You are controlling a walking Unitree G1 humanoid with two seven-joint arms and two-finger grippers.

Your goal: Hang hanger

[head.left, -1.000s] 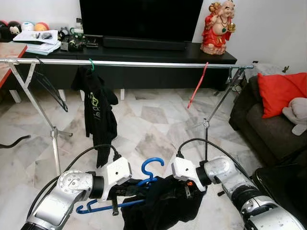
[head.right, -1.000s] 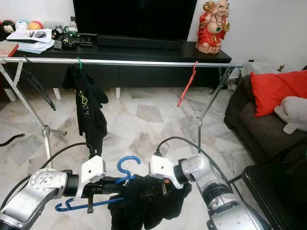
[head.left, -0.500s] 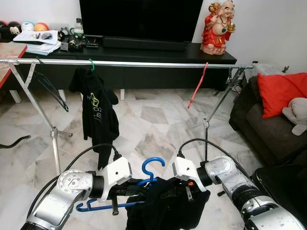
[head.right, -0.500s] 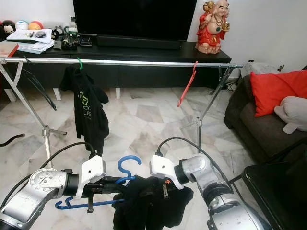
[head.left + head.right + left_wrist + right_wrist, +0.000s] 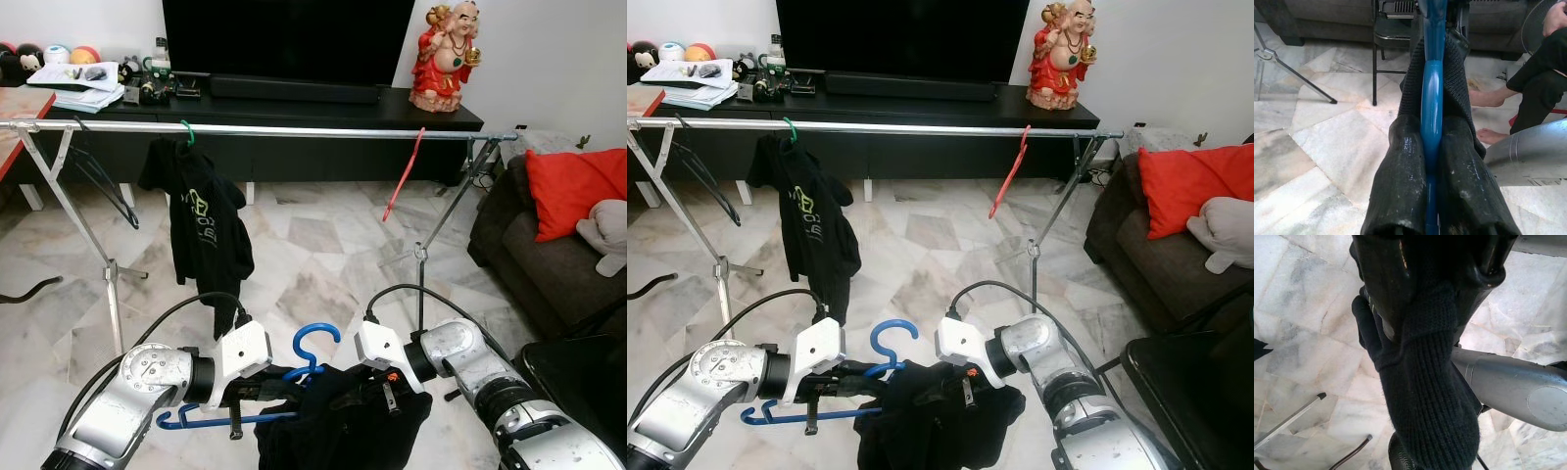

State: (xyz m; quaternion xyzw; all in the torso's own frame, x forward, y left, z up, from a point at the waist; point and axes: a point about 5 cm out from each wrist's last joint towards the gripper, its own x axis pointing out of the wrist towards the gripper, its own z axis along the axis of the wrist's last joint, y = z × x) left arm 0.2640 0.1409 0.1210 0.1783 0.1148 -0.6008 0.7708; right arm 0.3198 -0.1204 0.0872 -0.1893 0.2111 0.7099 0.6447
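Observation:
A blue hanger with a black knitted garment draped over it hangs low in front of me. My left gripper is shut on the blue hanger's bar, one finger on each side. My right gripper is shut on the black garment at the hanger's other end. Ahead, well above both grippers, a silver rail runs across the room. On it hang a black T-shirt on a green hanger and an empty red hanger.
Black empty hangers hang at the rail's left end. The rail's slanted legs stand on the marble floor. Behind it is a black TV console with a figurine. A sofa with a red cushion is on the right. A person's legs appear in the left wrist view.
The black garment has settled lower and straighter on the blue hanger. The T-shirt on the rail has swung to the right. Both grippers have kept their hold.

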